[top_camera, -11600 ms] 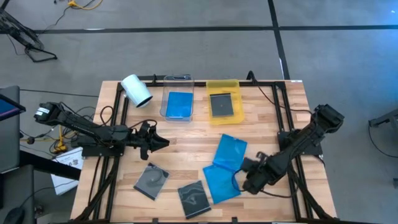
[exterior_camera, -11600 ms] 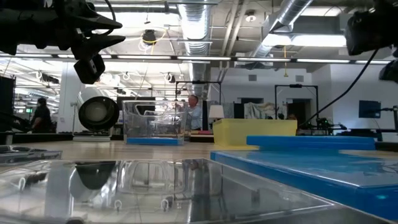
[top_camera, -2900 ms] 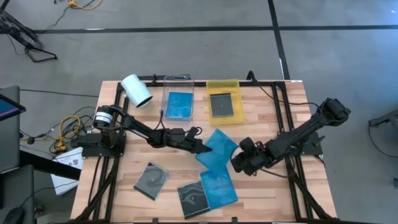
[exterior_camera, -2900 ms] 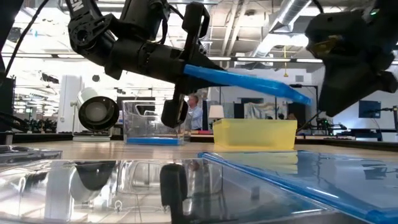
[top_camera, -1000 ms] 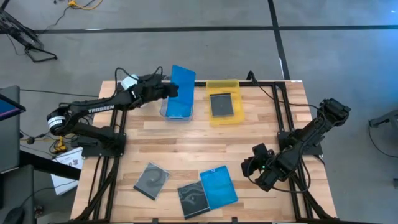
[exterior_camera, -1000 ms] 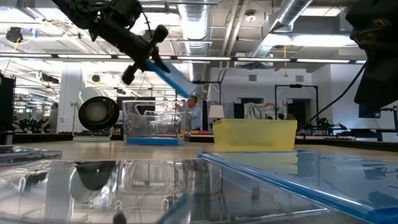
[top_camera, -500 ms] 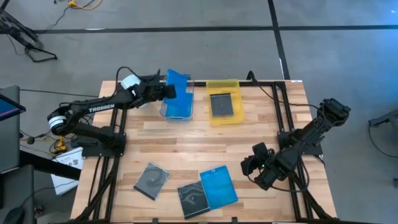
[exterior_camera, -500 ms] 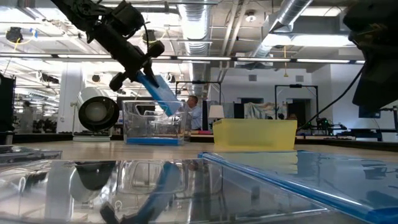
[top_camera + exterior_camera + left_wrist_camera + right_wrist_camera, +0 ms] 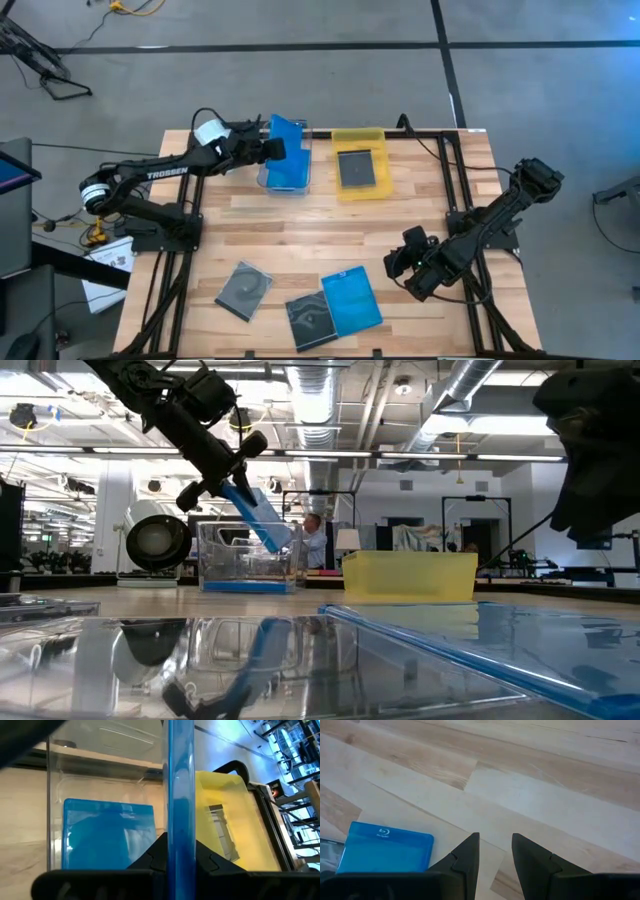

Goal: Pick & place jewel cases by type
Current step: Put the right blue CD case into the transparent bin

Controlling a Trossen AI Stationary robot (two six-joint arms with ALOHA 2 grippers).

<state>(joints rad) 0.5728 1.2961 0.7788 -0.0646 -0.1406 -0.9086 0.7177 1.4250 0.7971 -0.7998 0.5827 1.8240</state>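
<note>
My left gripper (image 9: 268, 148) is shut on a translucent blue jewel case (image 9: 290, 138) above the clear tray (image 9: 268, 178) at the table's far side. Another blue case (image 9: 107, 835) lies flat in that tray. The yellow tray (image 9: 380, 140) beside it holds a dark grey case (image 9: 357, 168). Near the front edge lie one blue case (image 9: 352, 300) and two dark grey ones (image 9: 310, 320) (image 9: 243, 288). My right gripper (image 9: 400, 262) hovers open above bare wood at the right, nothing between its fingers (image 9: 470, 845). My left gripper pinches the blue case by its edge nearest the table's left (image 9: 180, 827), one finger on each flat face. The fingers (image 9: 228, 475) come slanting down from the table's left. The case is lifted clear and tilted steeply; its lower end (image 9: 282, 538) dips below the clear tray's rim.
A white roll (image 9: 207, 130) lies at the far left corner, partly behind my left arm. A black metal frame (image 9: 455, 215) runs along the table's edges. Bare wood lies in the table's middle (image 9: 320, 235).
My left gripper has sunk a little and tipped its fingers further down over the clear tray. The blue case, which lay on the table, is now held up, tilted steeply over the tray.
</note>
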